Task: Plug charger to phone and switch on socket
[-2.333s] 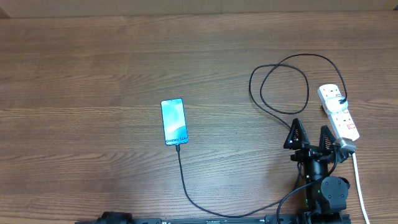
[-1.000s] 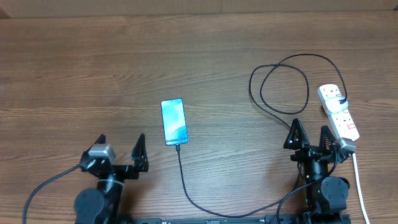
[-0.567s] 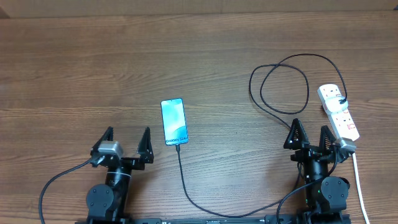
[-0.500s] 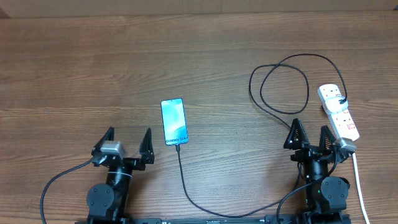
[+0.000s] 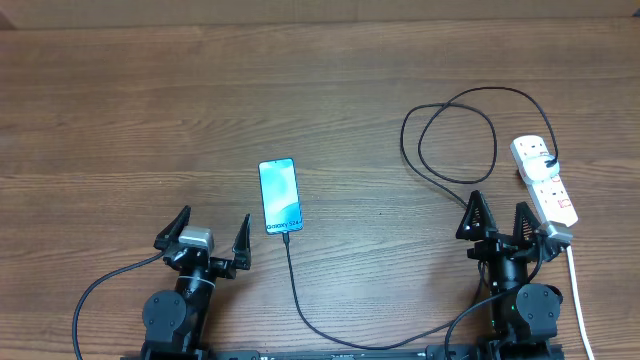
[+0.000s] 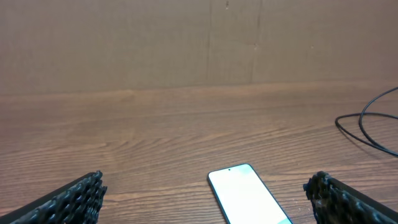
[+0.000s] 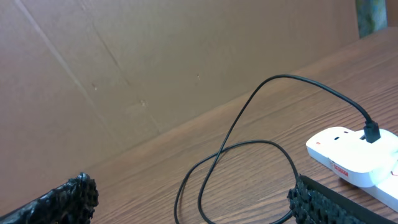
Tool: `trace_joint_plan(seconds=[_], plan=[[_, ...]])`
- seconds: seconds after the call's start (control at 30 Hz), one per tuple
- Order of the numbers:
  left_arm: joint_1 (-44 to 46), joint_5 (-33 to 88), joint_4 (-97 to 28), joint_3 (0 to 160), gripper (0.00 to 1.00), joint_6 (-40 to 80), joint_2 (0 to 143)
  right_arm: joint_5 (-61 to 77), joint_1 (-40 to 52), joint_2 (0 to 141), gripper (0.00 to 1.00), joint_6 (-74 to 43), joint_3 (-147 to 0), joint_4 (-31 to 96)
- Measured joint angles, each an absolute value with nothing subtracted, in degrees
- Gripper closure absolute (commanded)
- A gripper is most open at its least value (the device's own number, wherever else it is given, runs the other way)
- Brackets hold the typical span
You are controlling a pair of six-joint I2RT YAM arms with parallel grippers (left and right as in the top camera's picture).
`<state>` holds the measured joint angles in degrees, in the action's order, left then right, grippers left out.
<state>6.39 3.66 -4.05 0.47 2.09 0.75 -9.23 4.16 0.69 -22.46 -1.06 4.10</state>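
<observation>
The phone (image 5: 280, 195) lies flat mid-table, its cyan screen up; in the left wrist view (image 6: 245, 196) its screen looks white. The black charger cable (image 5: 296, 290) meets the phone's near end, runs along the front edge, loops (image 5: 455, 130) at the right and is plugged into the white socket strip (image 5: 543, 180), which also shows in the right wrist view (image 7: 354, 155). My left gripper (image 5: 209, 238) is open and empty, low and left of the phone. My right gripper (image 5: 498, 218) is open and empty, just left of the strip's near end.
The strip's white cord (image 5: 580, 300) runs toward the front edge at the right. A brown cardboard wall (image 6: 186, 43) stands along the far side of the wooden table (image 5: 150, 120).
My left arm has come into view at the front left and moved right and forward toward the phone, gripper open. The right arm, phone and cable have not moved.
</observation>
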Motion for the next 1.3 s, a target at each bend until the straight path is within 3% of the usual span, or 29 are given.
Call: trace_joint_plan(seconds=[1.3], plan=[[6.39,0.99,-4.32,0.47,0.00,1.67,0.75,-9.19,4.14,0.69,0.00,-22.46,-1.06,4.05]])
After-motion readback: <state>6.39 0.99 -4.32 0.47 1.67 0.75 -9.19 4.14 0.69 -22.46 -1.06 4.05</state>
